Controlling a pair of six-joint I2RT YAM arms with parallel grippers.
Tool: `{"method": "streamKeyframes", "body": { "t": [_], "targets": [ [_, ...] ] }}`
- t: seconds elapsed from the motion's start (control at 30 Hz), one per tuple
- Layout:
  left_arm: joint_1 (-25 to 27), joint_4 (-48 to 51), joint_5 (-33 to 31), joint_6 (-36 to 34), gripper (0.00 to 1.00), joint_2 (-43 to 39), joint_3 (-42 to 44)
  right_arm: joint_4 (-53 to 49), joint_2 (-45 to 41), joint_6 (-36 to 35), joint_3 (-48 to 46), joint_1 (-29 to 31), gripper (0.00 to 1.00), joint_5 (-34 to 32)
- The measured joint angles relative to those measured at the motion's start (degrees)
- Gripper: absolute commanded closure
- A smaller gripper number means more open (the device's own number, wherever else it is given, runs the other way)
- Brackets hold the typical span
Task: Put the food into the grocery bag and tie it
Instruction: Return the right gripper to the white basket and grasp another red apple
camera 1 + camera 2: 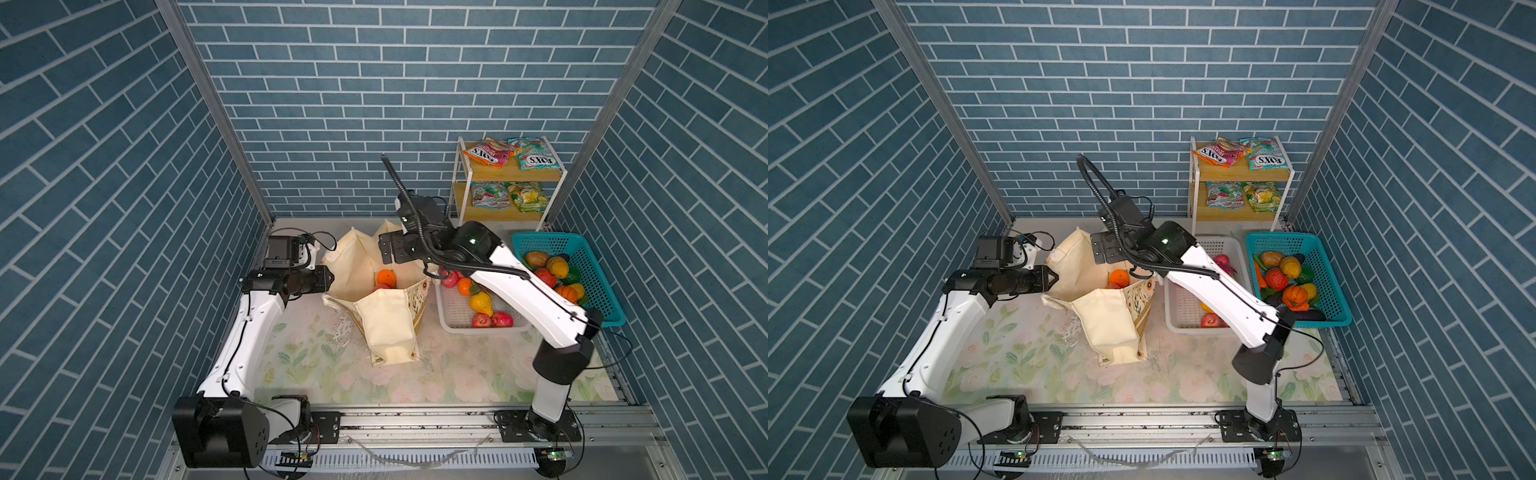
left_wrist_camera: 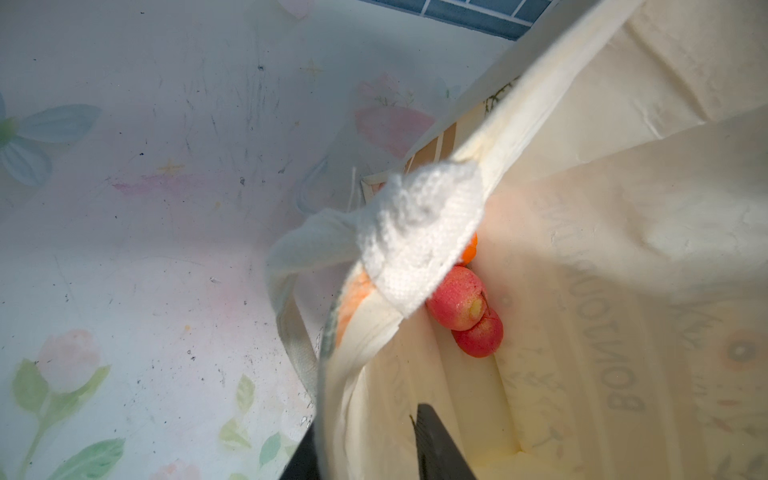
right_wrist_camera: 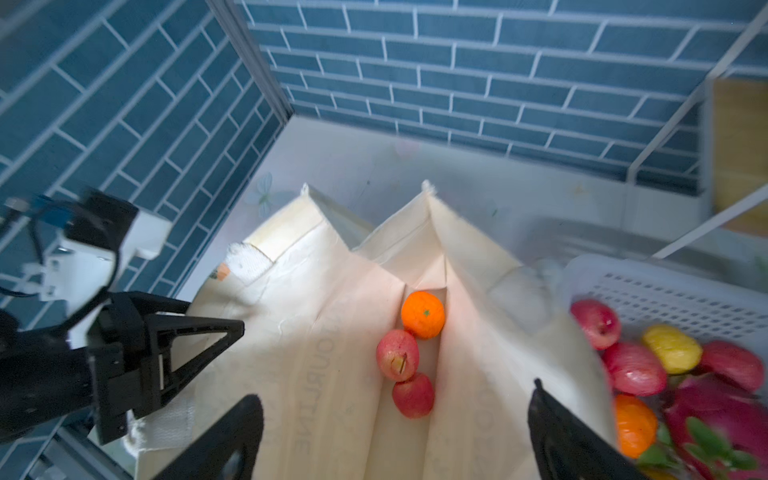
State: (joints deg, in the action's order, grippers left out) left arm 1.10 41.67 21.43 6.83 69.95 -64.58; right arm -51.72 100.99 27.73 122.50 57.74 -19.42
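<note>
The cream grocery bag (image 1: 386, 328) (image 1: 1108, 328) stands open at mid-table. Inside it lie an orange (image 3: 423, 313) (image 1: 386, 276) and two red apples (image 3: 398, 355) (image 2: 457, 303). My left gripper (image 2: 365, 424) (image 1: 328, 278) is shut on the bag's left rim, one finger inside and one outside the cloth, beside a white handle patch (image 2: 419, 237). Above the bag's mouth, my right gripper (image 3: 395, 395) (image 1: 1104, 249) is wide open and holds nothing. More food, red apples (image 3: 596, 324), a yellow piece (image 3: 671, 349) and a dragon fruit (image 3: 715, 415), fills the white basket (image 1: 457, 316).
A teal basket (image 1: 598, 266) of vegetables stands at the far right beside the white one. Behind them is a small wooden shelf (image 1: 511, 174) with FOX'S snack packets (image 1: 490, 151) on two levels. Blue brick walls enclose the floral table (image 1: 316, 365).
</note>
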Motion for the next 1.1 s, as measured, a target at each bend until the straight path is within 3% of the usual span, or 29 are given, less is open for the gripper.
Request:
{"method": "streamKeyframes", "body": {
  "t": [0.17,0.3,0.43,0.6,1.1],
  "targets": [
    [0.0,0.0,-0.2,0.0,0.64,0.0,0.0,6.36,-13.53,-0.57,-13.09,-2.89,0.01,-4.92],
    [0.0,0.0,-0.22,0.0,0.64,0.0,0.0,7.34,-19.06,3.15,-23.76,-11.8,0.03,-5.84],
    [0.0,0.0,-0.35,0.0,0.64,0.0,0.0,5.84,-21.66,9.7,-35.93,-21.75,0.05,-4.2],
    [0.0,0.0,-0.39,0.0,0.64,0.0,0.0,4.44,-22.47,16.2,-47.87,-28.74,0.07,2.36],
    [0.0,0.0,-0.39,0.0,0.64,0.0,0.0,-1.84,-14.14,18.51,-53.51,-29.88,0.08,13.46]
  ]
}}
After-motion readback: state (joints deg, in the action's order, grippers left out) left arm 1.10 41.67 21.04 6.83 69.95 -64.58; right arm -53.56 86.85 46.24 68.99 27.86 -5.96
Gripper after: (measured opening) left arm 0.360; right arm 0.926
